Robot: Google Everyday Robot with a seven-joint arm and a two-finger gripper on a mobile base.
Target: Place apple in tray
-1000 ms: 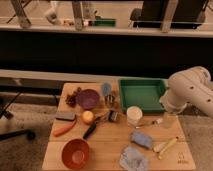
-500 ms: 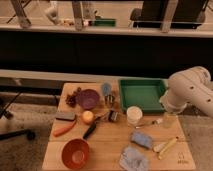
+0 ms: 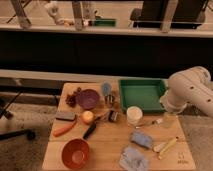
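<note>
Wooden surface (image 3: 107, 146): apple (image 3: 87, 116) just below the purple bowl (image 3: 88, 98), well apart from green tray (image 3: 142, 95). Our claw (image 3: 168, 117) sits off the tray's right corner; we can't tell its state.

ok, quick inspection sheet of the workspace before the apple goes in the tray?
Surface: wooden table, crowded.
Job's things: apple left of centre, just in front of the purple bowl; green tray at back right, nothing in it.
Clutter: red bowl, white cup, orange carrot-like piece, blue cloth.
Grippers: can't tell whether open or closed; white arm at the table's right edge, by the tray.
Cables: nothing seen.
Surroundings: dark counter behind; chair base at left.
</note>
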